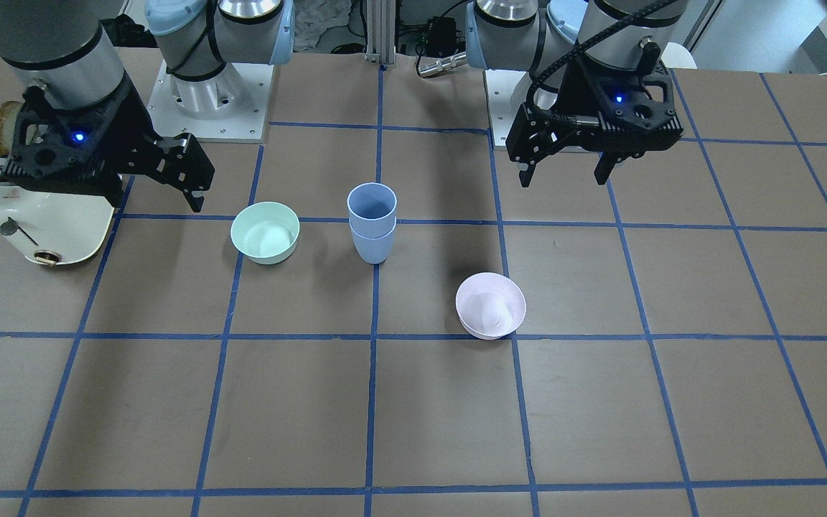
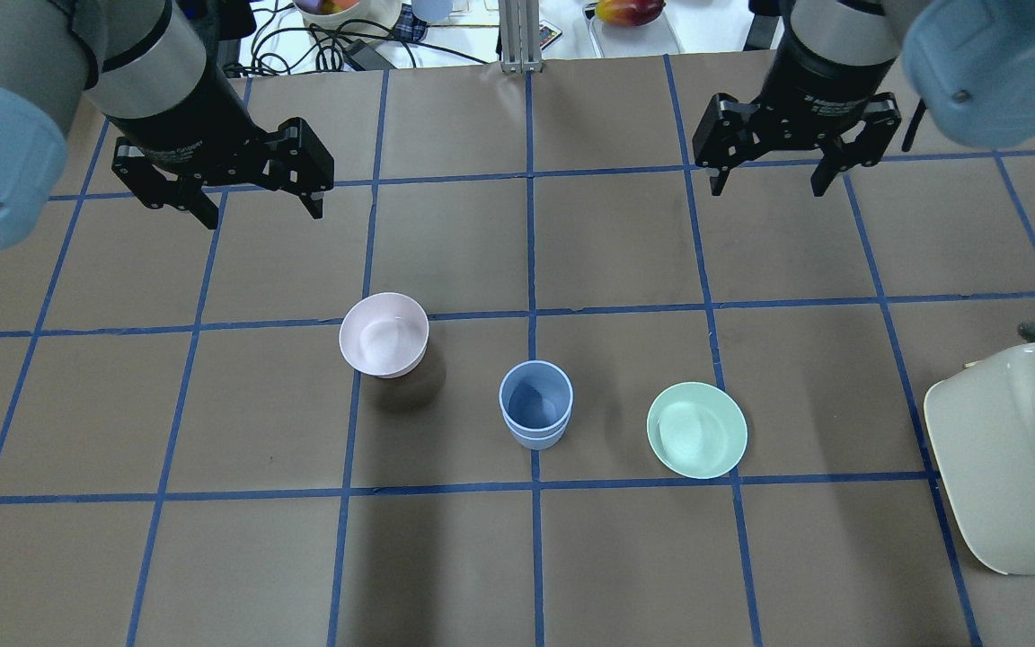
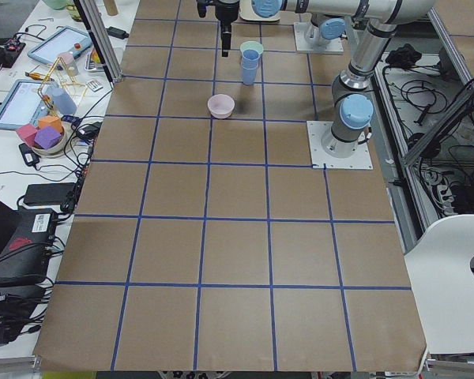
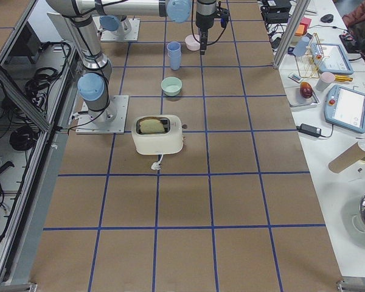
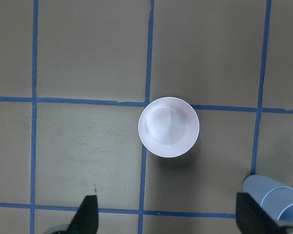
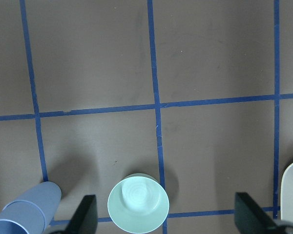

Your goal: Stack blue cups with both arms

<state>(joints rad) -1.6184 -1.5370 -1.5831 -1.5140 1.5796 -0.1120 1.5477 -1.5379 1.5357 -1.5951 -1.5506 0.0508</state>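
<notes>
The two blue cups stand nested, one inside the other, upright near the table's middle; the stack also shows in the overhead view, at the lower right of the left wrist view and at the lower left of the right wrist view. My left gripper is open and empty, raised above the table, far from the stack. My right gripper is open and empty too, raised on the other side. Both also show in the front view, the left gripper and the right gripper.
A pale pink bowl stands on the left arm's side of the stack, below the left wrist camera. A mint-green bowl stands on the right arm's side. A cream toaster sits on the right arm's side too.
</notes>
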